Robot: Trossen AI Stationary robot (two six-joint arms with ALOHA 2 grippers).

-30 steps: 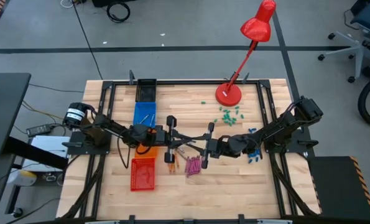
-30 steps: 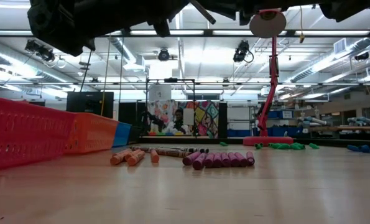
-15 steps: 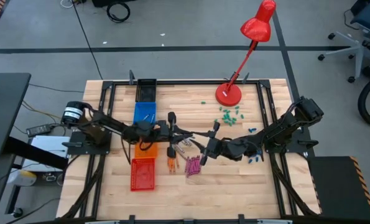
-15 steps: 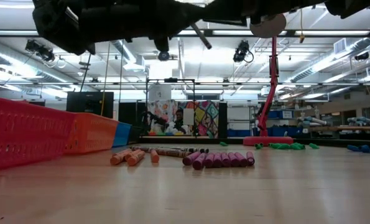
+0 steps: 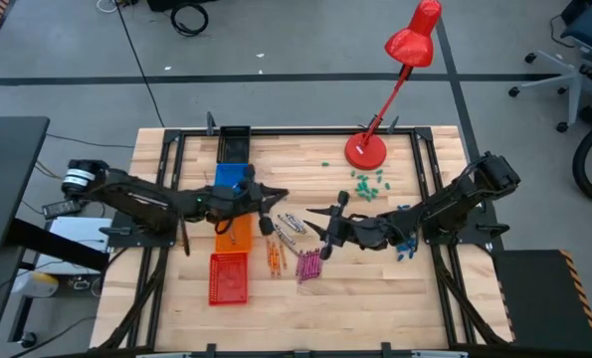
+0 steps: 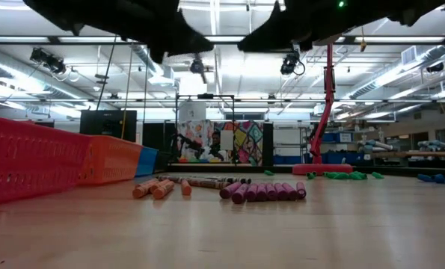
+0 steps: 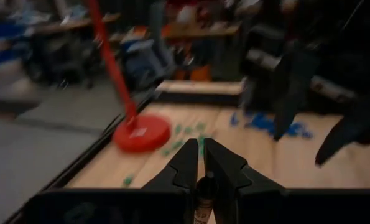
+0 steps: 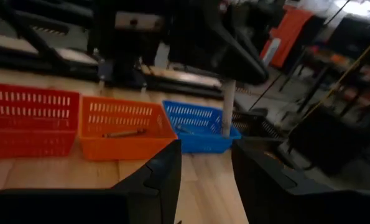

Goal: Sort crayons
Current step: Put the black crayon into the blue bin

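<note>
Three groups of crayons lie on the table's middle: grey ones (image 5: 291,227), orange ones (image 5: 274,257) and magenta ones (image 5: 307,265), also seen in the low view as a row (image 6: 263,191). My left gripper (image 5: 272,197) hovers above the table beside the blue basket (image 5: 231,179), shut on a grey crayon (image 8: 227,109). My right gripper (image 5: 325,225) hangs open over the table to the right of the crayons, pointing toward the baskets, with nothing between its fingers (image 8: 163,177). My left gripper pinches the grey crayon's upper end (image 8: 227,86) between its two fingers; the end shows between them (image 7: 204,188). The fingers lie about level, pointing toward the table's right, across the crayon. The crayon hangs upright below them, clear of the table.
Red (image 5: 228,277), orange (image 5: 233,237), blue and black (image 5: 234,144) baskets stand in a column at the left. A red lamp's base (image 5: 365,151) sits at the far right, with green bits (image 5: 367,184) and blue bits (image 5: 405,245) near it.
My left gripper has come down a little from over the crayons and drawn back toward the table's left and far side, tipping up from pointing downward to about level, with the grey crayon in it. The crayons on the table have stayed where they were.
</note>
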